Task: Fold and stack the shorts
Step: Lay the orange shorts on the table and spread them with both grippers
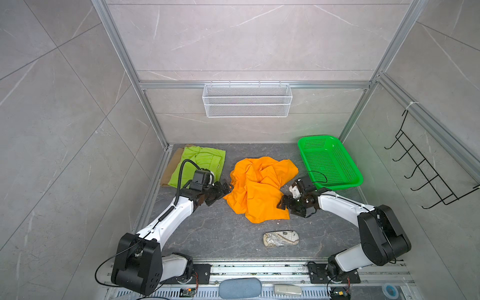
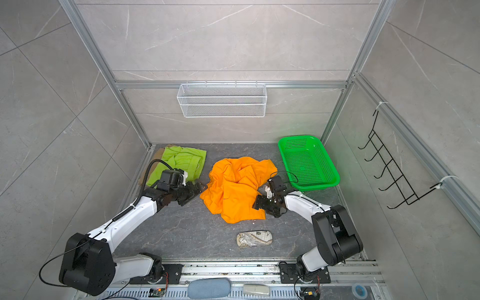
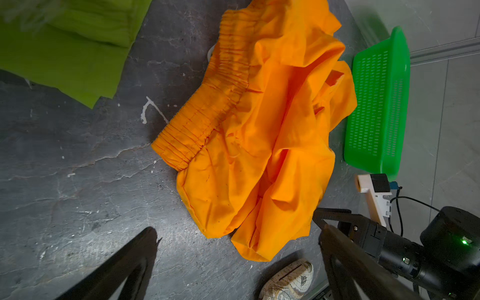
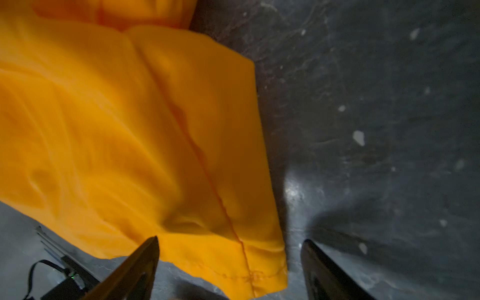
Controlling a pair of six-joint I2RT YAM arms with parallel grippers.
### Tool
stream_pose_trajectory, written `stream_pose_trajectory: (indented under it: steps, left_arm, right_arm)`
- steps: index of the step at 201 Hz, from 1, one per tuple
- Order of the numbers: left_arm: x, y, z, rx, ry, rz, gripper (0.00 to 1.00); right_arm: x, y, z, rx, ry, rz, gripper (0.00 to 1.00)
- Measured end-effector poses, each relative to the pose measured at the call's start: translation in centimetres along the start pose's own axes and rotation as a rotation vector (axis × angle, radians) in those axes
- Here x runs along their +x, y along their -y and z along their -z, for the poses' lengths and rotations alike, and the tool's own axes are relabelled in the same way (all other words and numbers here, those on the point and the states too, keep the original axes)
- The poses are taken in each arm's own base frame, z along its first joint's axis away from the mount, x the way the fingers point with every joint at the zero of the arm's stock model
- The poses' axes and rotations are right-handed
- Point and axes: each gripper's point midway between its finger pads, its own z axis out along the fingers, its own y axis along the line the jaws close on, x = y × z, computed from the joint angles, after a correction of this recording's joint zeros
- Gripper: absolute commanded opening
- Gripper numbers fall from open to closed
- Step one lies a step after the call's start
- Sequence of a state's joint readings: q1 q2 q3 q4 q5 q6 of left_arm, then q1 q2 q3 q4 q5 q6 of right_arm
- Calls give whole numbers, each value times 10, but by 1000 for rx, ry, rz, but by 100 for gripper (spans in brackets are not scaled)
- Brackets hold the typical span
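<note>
orange shorts [image 1: 259, 187] | crumpled between left hand [image 1: 228, 188] and right hand [image 1: 281, 205] | neither gripping

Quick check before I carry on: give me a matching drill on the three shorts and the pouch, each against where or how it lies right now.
Things
1. orange shorts
2. lime green shorts
3. tan shorts
4. patterned pouch

Places or states
A. mostly hidden under another pair, far left
B. lying alone at the near side
C. crumpled in the centre, not folded
D. laid flat on top of another pair

Pairs: 1-C, 2-D, 3-A, 4-B
</note>
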State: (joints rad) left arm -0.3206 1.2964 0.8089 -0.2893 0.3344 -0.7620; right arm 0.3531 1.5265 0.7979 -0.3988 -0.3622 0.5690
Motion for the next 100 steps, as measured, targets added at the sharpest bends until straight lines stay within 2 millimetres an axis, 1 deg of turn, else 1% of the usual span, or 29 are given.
stream_pose_trajectory:
  steps: [19, 27, 39, 55, 67, 77, 90, 100]
  left_arm:
    - [8, -11, -11, -14, -28, 32, 100]
    - [11, -15, -14, -19, -35, 40, 100]
    - [14, -19, -16, -24, -41, 48, 99]
    - [14, -21, -19, -28, -44, 53, 97]
    - [14, -23, -23, -31, -47, 61, 91]
    - [15, -25, -27, -33, -51, 72, 89]
    - [16, -29, -33, -36, -57, 93, 87]
    - [18, -33, -38, -33, -57, 113, 85]
  right_arm:
    - [-4, 4, -6, 15, 8, 8, 27]
    - [-4, 7, -8, 32, 7, 10, 16]
    - [-7, 12, -9, 65, 8, 11, 5]
    - [-22, 13, -2, 105, 37, 23, 2]
    - [-42, 12, 10, 126, 84, 29, 1]
    - [-62, 11, 22, 139, 138, 26, 1]
    - [-86, 13, 38, 150, 200, 11, 6]
    - [-99, 16, 47, 160, 232, -1, 11]
